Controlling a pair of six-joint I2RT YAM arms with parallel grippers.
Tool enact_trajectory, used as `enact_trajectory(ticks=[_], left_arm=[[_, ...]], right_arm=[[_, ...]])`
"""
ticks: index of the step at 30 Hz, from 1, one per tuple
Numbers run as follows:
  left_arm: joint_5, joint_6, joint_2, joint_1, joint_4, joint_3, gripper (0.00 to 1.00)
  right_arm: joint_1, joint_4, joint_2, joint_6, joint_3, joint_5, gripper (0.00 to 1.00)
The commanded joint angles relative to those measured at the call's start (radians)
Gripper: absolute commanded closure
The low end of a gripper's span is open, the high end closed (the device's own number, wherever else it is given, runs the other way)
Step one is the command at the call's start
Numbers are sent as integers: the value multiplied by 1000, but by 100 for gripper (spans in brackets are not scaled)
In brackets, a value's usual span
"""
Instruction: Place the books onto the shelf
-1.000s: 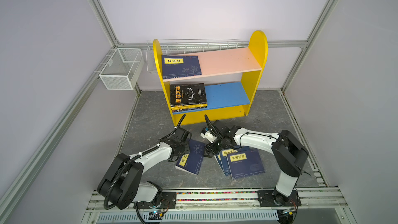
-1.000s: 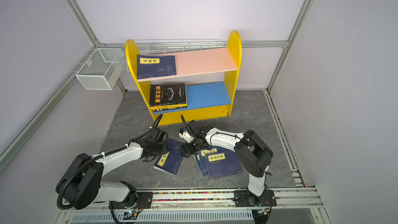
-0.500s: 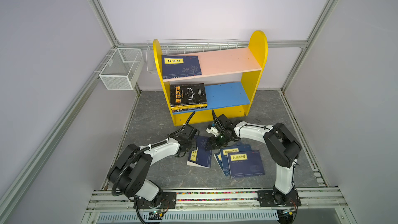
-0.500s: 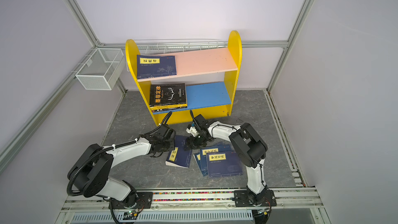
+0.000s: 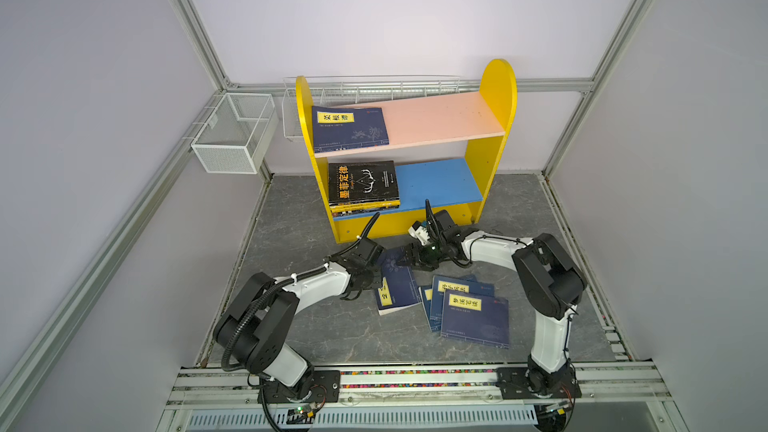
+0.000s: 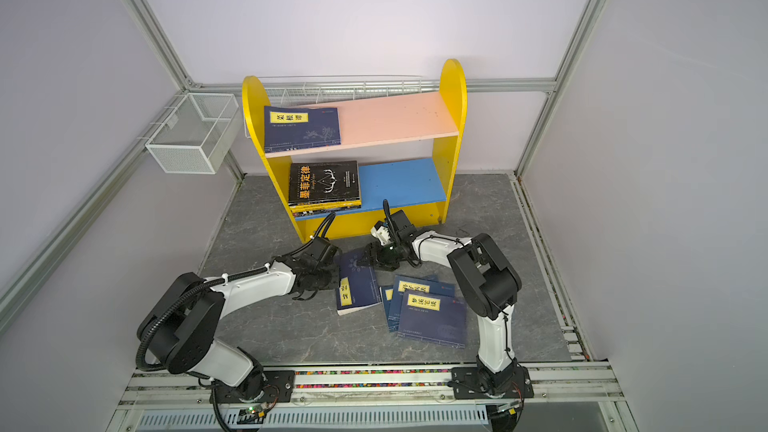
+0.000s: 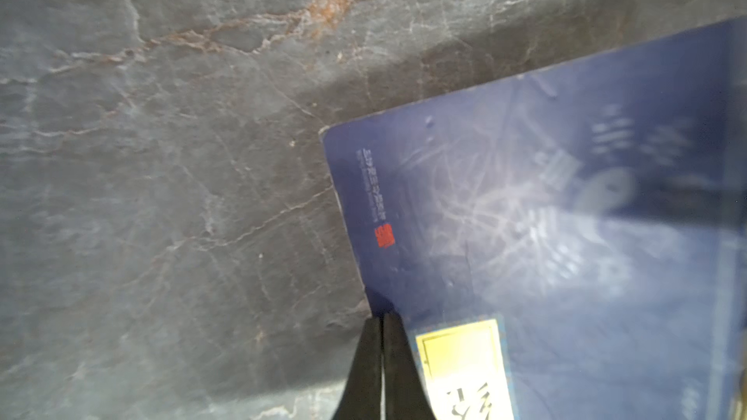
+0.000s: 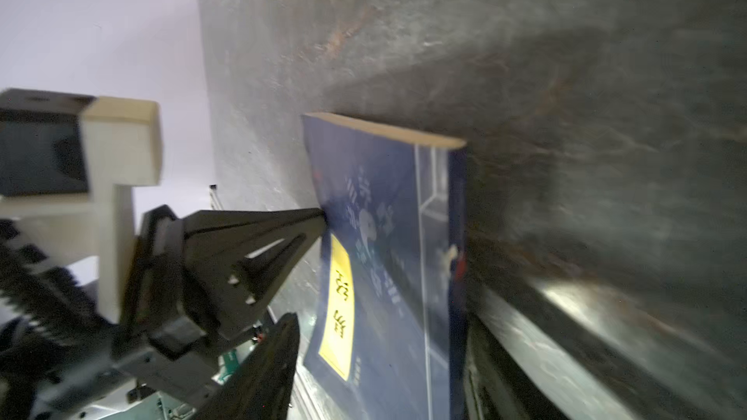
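A navy book (image 5: 397,284) (image 6: 357,284) with a yellow label lies on the grey floor in front of the shelf (image 5: 494,118). My left gripper (image 5: 375,283) (image 7: 382,315) is shut, its tips pressed against that book's (image 7: 545,236) long edge near the label. My right gripper (image 5: 405,261) (image 8: 380,321) stands open at the book's (image 8: 384,256) far end, a finger on either side of it. A fan of navy books (image 5: 473,313) lies to the right. On the pink board rests a navy book (image 5: 349,128). A black book (image 5: 361,182) tops a small stack on the blue board.
A white mesh basket (image 5: 232,135) hangs on the left wall, and a long wire basket (image 5: 365,89) runs behind the shelf. The aluminium rail (image 5: 415,376) with both arm bases lines the front edge. Walls close in on three sides.
My left gripper has shut and pushed the navy book to the right, turning it. My right gripper has swung over to the book's far end, its jaws narrowing.
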Motion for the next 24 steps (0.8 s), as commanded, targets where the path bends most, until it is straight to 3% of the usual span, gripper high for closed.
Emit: enact_trajectory(ticks=[1,8,14,17,21,24], left_arm=[[125,35,92,-25,-67,-47,99],[122,39,75,-25,-75,-36,99],[94,28,-43,-22,-85,-43,96],[105,10,-170,-17,-64,-55,85],[155,-5,-403,-7,13,-98,61],[132,-33,-577,-3,86,-150,49]], right_arm=[[51,164,-66,27,-7,-137,41],[60,48,-104,-71,-8,-80,71],[34,42,-173,-84,-75,-1,93],[12,144,-253,-44,-147,-4,93],[-26,309,-406,29,-235,34,93],[-50,381,-499,73,-258,83,93]])
